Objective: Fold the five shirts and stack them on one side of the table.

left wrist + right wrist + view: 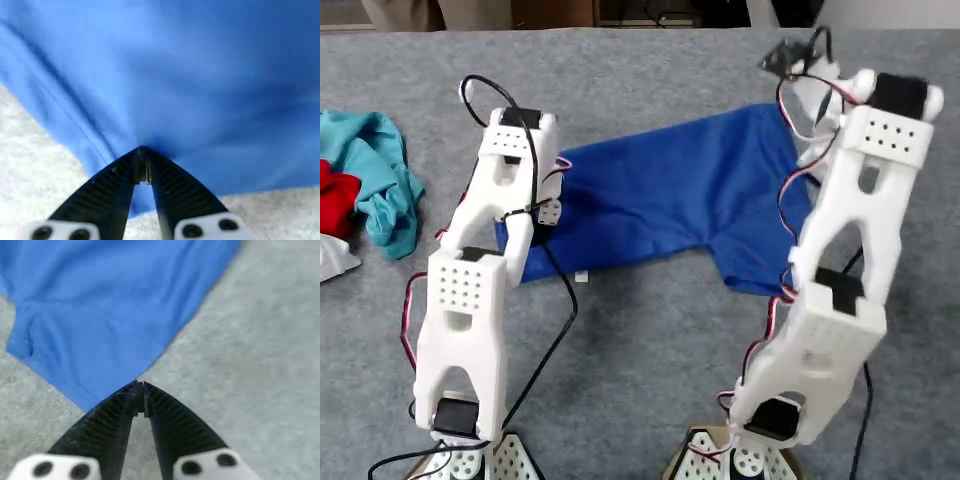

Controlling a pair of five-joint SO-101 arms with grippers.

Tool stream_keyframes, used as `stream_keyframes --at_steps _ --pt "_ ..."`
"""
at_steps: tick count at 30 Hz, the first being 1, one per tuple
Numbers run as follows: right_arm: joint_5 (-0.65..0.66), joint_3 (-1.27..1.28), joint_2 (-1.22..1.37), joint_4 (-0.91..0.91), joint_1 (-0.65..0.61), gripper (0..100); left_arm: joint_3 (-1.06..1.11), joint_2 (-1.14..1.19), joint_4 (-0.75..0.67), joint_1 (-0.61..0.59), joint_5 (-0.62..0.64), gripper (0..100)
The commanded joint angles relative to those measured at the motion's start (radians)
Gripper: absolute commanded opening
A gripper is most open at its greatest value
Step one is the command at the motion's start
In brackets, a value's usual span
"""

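Note:
A blue shirt (670, 200) lies spread across the middle of the grey table (650, 350). My left gripper (546, 212) sits at the shirt's left edge. In the left wrist view the gripper (143, 167) is shut, with blue cloth (200, 90) bunched at its tips. My right gripper (805, 150) is at the shirt's right edge. In the right wrist view that gripper (140, 399) is shut, and the edge of the blue shirt (110, 305) runs right into its tips.
A pile of shirts lies at the table's left edge: a teal one (380, 175), a red one (335, 190) and a white one (332, 258). Bare grey table stretches in front of the blue shirt, between the two arm bases.

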Motion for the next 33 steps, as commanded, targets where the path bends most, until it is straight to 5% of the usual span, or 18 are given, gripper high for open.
stream_keyframes --at_steps 1,12,33 --pt "0.026 0.223 -0.082 -0.206 0.025 0.5 0.058 -0.136 0.009 0.006 -0.009 2" --pt "-0.052 0.282 0.174 -0.543 -0.033 0.5 0.281 -0.182 -0.081 0.002 -0.009 2" --pt "-0.095 -0.526 0.688 -0.173 0.002 0.5 0.460 -0.185 -0.130 -0.012 -0.011 2"
